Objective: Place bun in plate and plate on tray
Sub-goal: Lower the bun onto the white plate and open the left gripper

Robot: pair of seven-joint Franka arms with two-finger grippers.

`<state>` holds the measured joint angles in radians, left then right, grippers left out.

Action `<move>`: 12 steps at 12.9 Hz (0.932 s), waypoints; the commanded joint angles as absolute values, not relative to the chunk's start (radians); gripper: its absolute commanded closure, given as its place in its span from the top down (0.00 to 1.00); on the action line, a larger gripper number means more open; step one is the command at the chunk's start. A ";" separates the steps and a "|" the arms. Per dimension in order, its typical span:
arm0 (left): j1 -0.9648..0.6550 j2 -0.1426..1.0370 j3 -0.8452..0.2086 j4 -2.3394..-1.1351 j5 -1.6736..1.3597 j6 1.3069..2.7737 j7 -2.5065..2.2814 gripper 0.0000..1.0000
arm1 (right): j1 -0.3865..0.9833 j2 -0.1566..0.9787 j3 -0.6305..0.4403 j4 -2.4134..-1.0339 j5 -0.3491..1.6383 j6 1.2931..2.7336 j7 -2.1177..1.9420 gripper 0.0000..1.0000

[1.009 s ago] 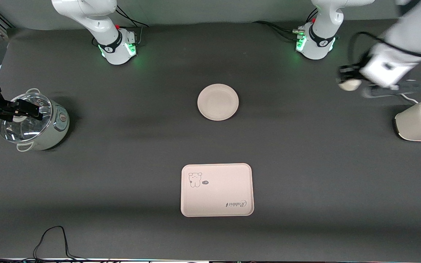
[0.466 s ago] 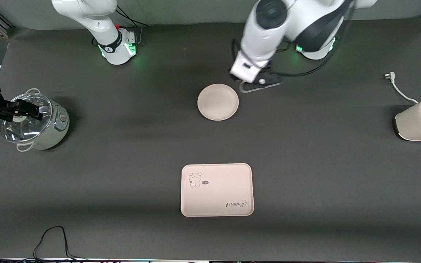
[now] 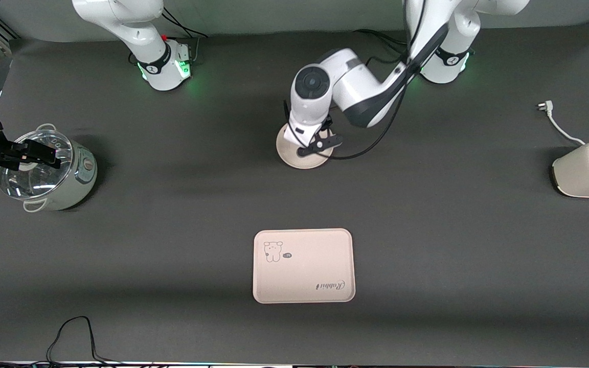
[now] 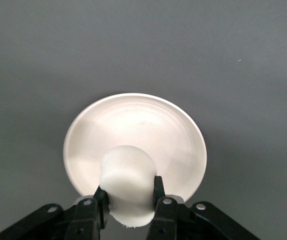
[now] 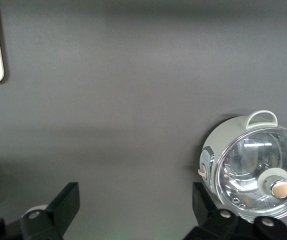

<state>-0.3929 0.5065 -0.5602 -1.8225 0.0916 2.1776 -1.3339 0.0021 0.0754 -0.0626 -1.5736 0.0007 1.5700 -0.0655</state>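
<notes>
The bun [image 4: 127, 175], a small smooth off-white lump, is pinched between the fingers of my left gripper [image 4: 130, 192], which is shut on it. It hangs well above the round cream plate [image 4: 178, 140], over about the plate's middle. In the front view the left arm's wrist [image 3: 307, 120] covers most of the plate [image 3: 299, 159] and hides the bun. The tray [image 3: 303, 266], rectangular with a cartoon animal and "Rabbit" script, lies nearer the front camera than the plate. My right gripper [image 5: 135, 205] stands open and holds nothing, waiting over the pot at the right arm's end.
A pale green pot with a glass lid [image 3: 49, 171] sits under the right gripper [image 3: 39, 155]. A white toaster [image 3: 588, 168] stands at the left arm's end, with its plug and cord [image 3: 545, 106] beside it. A black cable [image 3: 69, 332] loops at the table's front edge.
The left arm has swung from beside the toaster across the table to above the plate, carrying the bun. The right arm has not moved.
</notes>
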 commanded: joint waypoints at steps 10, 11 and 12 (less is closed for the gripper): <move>-0.433 0.580 -0.538 -1.867 0.169 2.277 -1.465 0.99 | -0.005 0.072 -0.058 -1.580 -0.014 1.569 -0.087 1.00; -0.417 0.557 -0.538 -1.859 0.169 2.226 -1.460 0.99 | -0.005 0.071 -0.057 -1.580 -0.014 1.569 -0.089 1.00; -0.372 0.508 -0.543 -1.858 0.169 2.159 -1.444 0.99 | -0.005 0.071 -0.058 -1.580 -0.014 1.569 -0.087 1.00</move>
